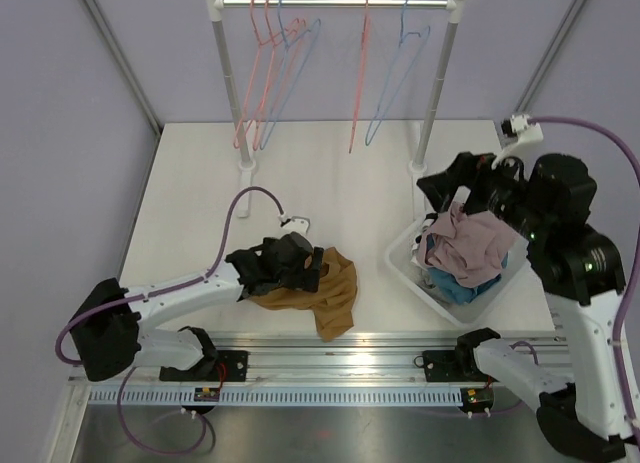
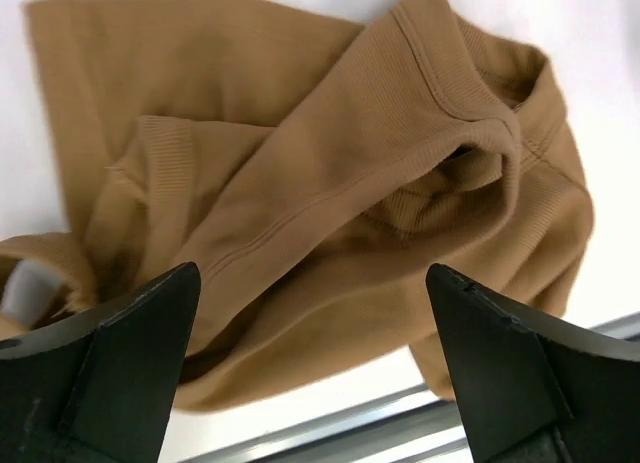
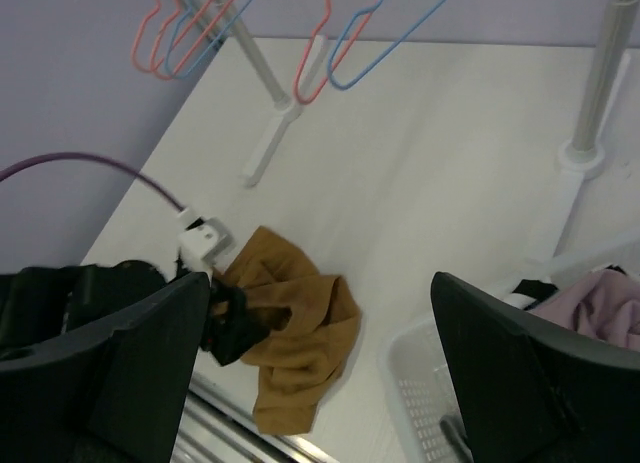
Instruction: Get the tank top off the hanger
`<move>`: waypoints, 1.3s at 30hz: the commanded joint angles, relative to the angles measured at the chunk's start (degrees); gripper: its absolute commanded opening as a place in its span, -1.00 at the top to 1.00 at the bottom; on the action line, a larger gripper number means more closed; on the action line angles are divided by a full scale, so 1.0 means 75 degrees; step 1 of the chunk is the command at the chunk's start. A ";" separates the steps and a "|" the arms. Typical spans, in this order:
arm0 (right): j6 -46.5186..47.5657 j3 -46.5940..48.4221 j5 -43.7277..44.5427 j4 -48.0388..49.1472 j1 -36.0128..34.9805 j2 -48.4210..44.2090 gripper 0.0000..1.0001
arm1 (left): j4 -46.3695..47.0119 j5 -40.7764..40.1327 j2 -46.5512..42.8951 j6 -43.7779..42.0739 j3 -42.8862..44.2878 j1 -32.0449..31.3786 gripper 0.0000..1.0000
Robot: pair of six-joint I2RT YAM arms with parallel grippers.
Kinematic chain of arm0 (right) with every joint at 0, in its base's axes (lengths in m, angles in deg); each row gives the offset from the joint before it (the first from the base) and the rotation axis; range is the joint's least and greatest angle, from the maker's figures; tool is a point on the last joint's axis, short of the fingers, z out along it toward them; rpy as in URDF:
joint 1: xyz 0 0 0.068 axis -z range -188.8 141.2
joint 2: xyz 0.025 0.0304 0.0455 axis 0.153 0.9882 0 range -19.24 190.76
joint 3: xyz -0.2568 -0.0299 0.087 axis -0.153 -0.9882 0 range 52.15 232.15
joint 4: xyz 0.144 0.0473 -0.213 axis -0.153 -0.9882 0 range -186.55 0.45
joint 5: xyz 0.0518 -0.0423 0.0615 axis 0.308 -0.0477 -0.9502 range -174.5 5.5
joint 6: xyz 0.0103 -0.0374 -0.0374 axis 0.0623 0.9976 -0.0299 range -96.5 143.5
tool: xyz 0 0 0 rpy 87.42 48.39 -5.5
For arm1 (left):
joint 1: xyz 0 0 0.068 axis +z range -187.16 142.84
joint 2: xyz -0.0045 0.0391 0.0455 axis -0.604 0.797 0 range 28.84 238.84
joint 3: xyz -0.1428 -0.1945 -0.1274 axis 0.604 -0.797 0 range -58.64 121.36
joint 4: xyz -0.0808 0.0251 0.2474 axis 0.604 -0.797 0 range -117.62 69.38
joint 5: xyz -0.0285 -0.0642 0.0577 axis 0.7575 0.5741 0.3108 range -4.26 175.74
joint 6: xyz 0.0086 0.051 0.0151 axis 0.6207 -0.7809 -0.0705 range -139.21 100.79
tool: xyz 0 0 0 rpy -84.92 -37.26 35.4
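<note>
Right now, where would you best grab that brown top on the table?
Probably the bunched ribbed fold of the brown top, from straight above: it stands up off the table, and the open left gripper hangs over the cloth.

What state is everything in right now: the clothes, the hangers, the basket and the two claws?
brown tank top: off the hangers, crumpled on the table.
hangers: all bare, hanging on the rail.
laundry basket: heaped with clothes, pink garment on top.
left gripper: open, at the tank top, gripping nothing.
right gripper: open, empty, raised near the basket.
</note>
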 commanded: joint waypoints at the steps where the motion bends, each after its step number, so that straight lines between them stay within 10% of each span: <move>1: -0.0443 -0.1368 -0.1910 0.1202 -0.0058 -0.0990 -0.99 | 0.1275 -0.0272 0.0955 0.0354 0.0023 -0.0281 -0.98; 6: -0.0725 -0.2236 -0.2685 0.1438 -0.0058 -0.2138 -0.99 | 0.1733 -0.0062 0.2141 0.0624 -0.0105 -0.0528 -0.82; 12: -0.0890 -0.2495 -0.2898 0.1380 -0.0046 -0.2831 -0.99 | 0.2191 0.0185 0.2670 0.0835 -0.0235 -0.0751 0.96; 25: -0.0655 -0.2121 0.0101 -0.0342 -0.0046 -0.3852 -0.99 | 0.0413 -0.0448 -0.0400 -0.0159 0.1989 -0.1851 1.00; 39: -0.1054 -0.1043 0.0549 -0.0413 -0.0046 -0.5175 -0.99 | 0.0971 0.1367 0.2781 -0.2257 0.7309 -0.2111 1.00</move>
